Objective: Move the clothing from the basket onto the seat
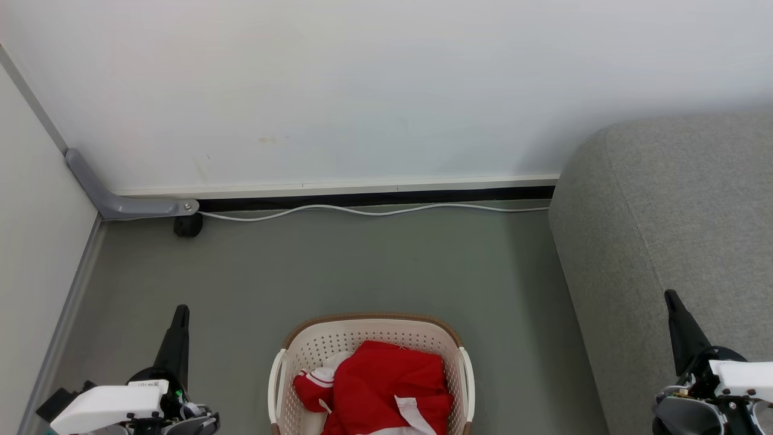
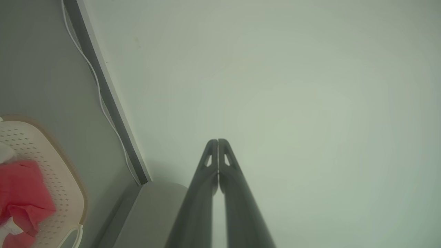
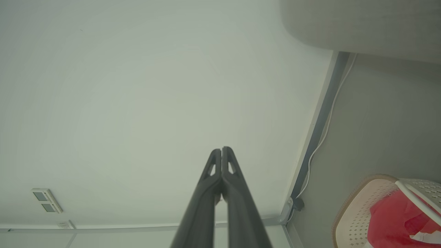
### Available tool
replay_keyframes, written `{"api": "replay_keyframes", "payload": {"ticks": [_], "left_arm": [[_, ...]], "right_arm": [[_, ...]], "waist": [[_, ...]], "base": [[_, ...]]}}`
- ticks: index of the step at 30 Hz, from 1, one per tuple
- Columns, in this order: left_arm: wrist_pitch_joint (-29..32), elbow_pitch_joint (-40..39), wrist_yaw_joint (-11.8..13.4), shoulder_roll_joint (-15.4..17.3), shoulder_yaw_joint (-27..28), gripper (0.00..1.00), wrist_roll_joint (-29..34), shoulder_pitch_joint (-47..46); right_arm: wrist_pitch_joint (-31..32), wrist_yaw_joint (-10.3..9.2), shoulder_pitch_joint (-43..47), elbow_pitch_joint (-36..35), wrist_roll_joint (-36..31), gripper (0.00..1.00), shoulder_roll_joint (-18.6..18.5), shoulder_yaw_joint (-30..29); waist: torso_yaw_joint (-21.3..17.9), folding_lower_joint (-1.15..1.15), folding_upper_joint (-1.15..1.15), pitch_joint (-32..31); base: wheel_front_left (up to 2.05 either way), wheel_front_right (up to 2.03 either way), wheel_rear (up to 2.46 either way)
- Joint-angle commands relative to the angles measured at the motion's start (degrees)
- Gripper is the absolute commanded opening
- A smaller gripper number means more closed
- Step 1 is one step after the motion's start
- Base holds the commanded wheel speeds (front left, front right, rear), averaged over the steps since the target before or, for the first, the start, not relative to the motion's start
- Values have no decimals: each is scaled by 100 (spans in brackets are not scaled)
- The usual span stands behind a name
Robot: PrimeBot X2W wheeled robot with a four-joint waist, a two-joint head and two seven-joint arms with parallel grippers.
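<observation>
Between basket (image 1: 338, 347) and seat (image 1: 676, 211), grey floor (image 1: 519, 314).

The clothing (image 1: 383, 383) lies in the basket (image 1: 314, 347) — seat (image 1: 664, 241) to its right.

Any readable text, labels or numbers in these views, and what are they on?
Nothing legible.
Label on the left wrist housing: dark print, too small to read.
Wall panels: blurred, no text readable.
Clothing in the basket: no lettering on the visible folds.

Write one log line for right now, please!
clothing: in basket | left gripper: shut, empty | right gripper: shut, empty | seat: right of basket
</observation>
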Motion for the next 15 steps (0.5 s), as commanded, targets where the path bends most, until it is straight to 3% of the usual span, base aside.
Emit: {"api": "replay_keyframes", "payload": {"ticks": [1, 15], "left_arm": [[34, -167, -43, 99, 162, 0, -21, -331], [34, -167, -43, 99, 162, 0, -21, -331]], "right_arm": [[43, 24, -93, -178, 66, 0, -59, 103], [43, 24, -93, -178, 66, 0, -59, 104]], "waist": [[0, 0, 0, 0], [0, 0, 0, 0]], "base": [[0, 0, 0], [0, 0, 0]]}}
